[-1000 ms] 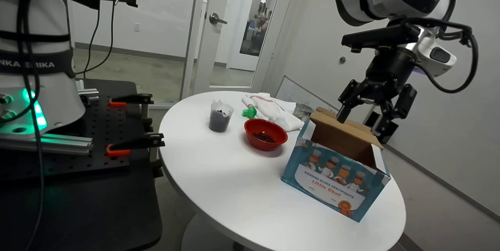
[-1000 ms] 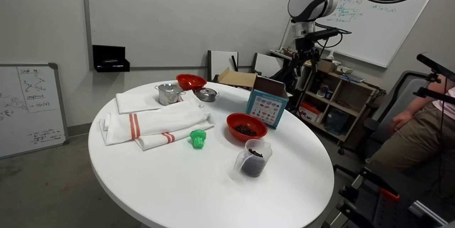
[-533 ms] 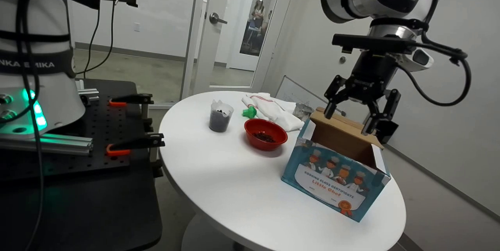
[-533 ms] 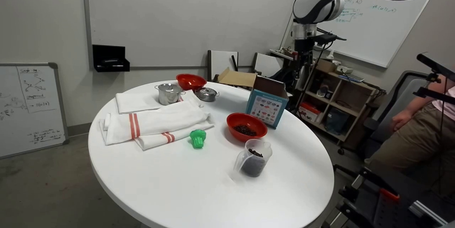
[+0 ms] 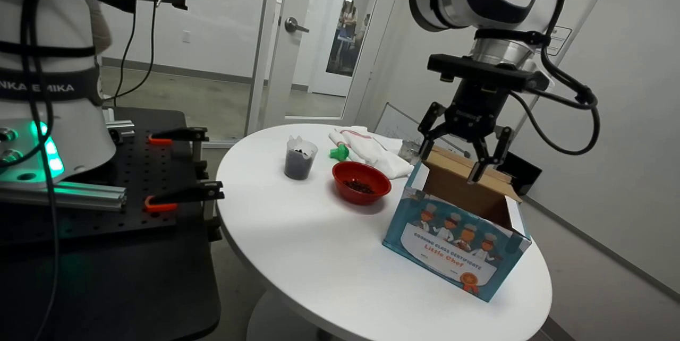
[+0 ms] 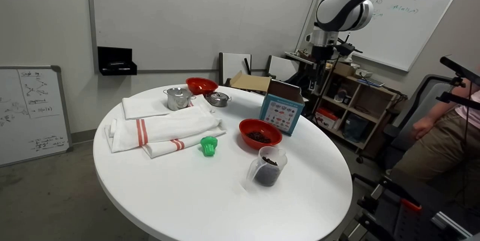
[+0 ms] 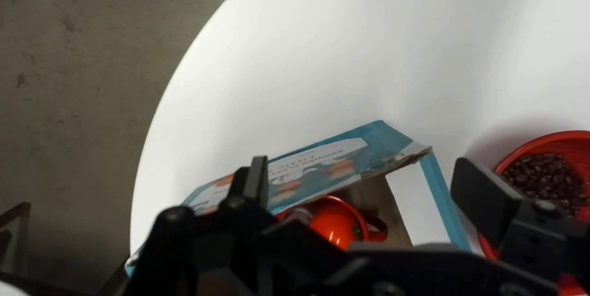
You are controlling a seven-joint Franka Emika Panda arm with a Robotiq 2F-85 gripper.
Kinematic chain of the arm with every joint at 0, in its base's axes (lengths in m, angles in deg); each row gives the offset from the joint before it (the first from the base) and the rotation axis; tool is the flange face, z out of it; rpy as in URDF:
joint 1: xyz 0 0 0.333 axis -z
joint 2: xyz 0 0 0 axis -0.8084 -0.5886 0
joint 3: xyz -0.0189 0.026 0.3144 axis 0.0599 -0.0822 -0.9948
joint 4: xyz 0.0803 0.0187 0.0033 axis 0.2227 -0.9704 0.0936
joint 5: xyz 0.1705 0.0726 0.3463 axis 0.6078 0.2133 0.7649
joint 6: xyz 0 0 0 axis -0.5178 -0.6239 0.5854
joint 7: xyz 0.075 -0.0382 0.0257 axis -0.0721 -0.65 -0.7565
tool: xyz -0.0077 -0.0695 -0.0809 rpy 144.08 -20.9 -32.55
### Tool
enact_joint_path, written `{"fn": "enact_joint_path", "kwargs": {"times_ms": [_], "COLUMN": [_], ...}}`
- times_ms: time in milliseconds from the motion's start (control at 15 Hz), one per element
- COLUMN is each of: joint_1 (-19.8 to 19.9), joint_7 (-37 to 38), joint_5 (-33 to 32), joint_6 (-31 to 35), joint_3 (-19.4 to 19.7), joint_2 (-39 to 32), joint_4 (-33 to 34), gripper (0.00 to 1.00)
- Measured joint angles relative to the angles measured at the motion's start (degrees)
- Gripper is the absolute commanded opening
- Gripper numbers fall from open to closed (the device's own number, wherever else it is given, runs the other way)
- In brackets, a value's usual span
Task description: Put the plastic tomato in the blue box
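The plastic tomato (image 7: 334, 229) is shiny orange-red. It shows in the wrist view inside the box, within a red cup (image 7: 377, 230) with a handle; it is hidden in both exterior views. The blue box (image 5: 451, 248) stands with its top open and brown flaps out at the table's far side; it also shows in an exterior view (image 6: 282, 114) and in the wrist view (image 7: 332, 160). My gripper (image 5: 449, 165) hangs over the box opening, fingers wide apart with nothing between them. It also shows in an exterior view (image 6: 315, 83) and in the wrist view (image 7: 362, 169).
A red bowl of dark beans (image 6: 255, 144) stands beside the box. A clear measuring cup of beans (image 6: 267, 175), a green plastic vegetable (image 6: 209, 146), white towels (image 6: 168, 130), a pot (image 6: 179, 100), a lidded pan (image 6: 218, 100) and another red bowl (image 6: 201, 87) share the table.
The arm has moved and lowered, bringing the open gripper from beyond the box's far edge to over its opening. The box and the table objects have not moved.
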Motion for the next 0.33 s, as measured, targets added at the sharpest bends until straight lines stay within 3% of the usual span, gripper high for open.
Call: {"fn": "enact_joint_path", "kwargs": {"times_ms": [333], "joint_1": [0.5], "joint_7": [0.0], "joint_5": [1.1], "joint_6": [0.0], "joint_3": [0.0], "joint_2": [1.3], "joint_4": [-1.9], "gripper": [1.00]}}
